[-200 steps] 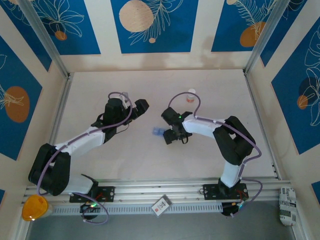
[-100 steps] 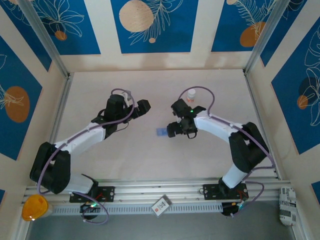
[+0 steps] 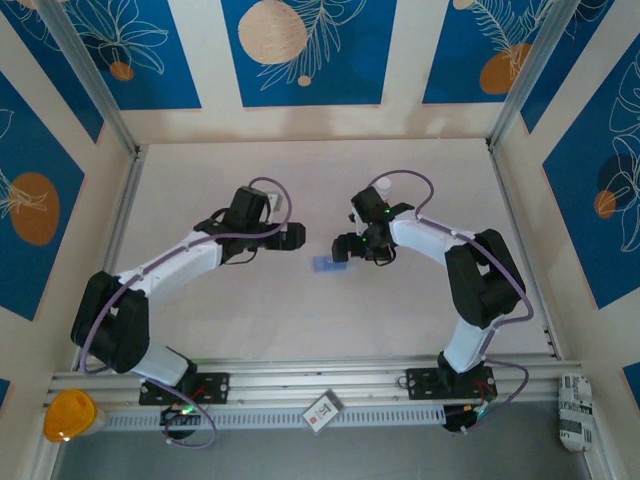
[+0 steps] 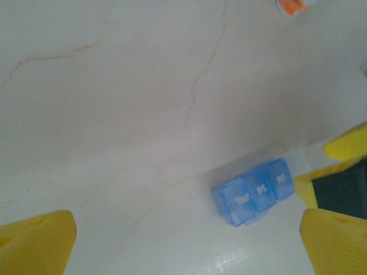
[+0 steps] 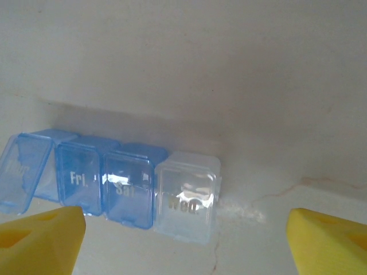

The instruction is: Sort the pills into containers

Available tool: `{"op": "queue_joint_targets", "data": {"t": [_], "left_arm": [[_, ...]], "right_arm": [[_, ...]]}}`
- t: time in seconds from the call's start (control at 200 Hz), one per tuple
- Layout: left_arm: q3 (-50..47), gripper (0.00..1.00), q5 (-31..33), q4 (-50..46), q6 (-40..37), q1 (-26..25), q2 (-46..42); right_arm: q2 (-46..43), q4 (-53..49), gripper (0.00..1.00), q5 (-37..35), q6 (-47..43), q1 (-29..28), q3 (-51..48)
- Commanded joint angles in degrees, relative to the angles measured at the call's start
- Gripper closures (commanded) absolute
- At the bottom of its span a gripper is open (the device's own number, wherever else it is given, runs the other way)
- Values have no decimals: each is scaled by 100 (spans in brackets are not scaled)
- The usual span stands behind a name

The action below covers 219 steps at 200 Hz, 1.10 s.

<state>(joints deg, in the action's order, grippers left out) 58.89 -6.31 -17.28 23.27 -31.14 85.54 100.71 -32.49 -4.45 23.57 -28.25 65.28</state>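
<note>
At the near middle of the tabletop (image 3: pixel 300 320), the pill box (image 3: pixel 325 265) is noted lying flat, held by nothing. Three blue cells are seen in a row with a clear cell (image 5: pixel 186 195) at one end; whether that cell is fixed to the strip cannot be told. The end lid (image 5: pixel 23 169) opposite appears tilted up.

Just beyond the box, the right jaws are spread wide and empty, the box lying ahead of and between their yellow fingertips (image 5: pixel 40 240). The left jaws, likewise wide apart and empty, are set a little farther off on the other side, facing the box.

Risks judged from here:
- The box looks light and the tabletop smooth; if one fingertip is landed first, the box would likely be pushed or spun rather than caught.
- The raised lid could be snapped shut, or the strip tipped, by a fingertip dropped onto it.
- The clear cell could be parted from the blue ones if it alone is squeezed.
- A collision is possible if both jaws are advanced together.

Farthest back, the orange bottle (image 4: pixel 293 6) could be knocked over by a sweep of the right arm (image 3: pixel 430 240).
</note>
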Motion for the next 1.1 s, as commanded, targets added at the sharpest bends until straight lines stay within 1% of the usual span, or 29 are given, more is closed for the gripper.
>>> {"op": "queue_joint_targets", "data": {"t": [0.0, 0.165, 0.505, 0.76, 1.09], "left_arm": [[303, 0, 307, -570, -670, -238, 219], [392, 0, 382, -680, -896, -410, 457], [202, 0, 191, -562, -1156, -730, 604], [135, 0, 328, -526, -1346, -1055, 820], [13, 0, 292, -101, -1322, -1091, 1192]], "right_arm": [[163, 43, 10, 123, 112, 72, 136], [321, 83, 10, 43, 113, 136, 73], [454, 196, 12, 50, 161, 136, -137], [503, 262, 12, 27, 200, 92, -243], [555, 294, 13, 25, 200, 48, -266]]}}
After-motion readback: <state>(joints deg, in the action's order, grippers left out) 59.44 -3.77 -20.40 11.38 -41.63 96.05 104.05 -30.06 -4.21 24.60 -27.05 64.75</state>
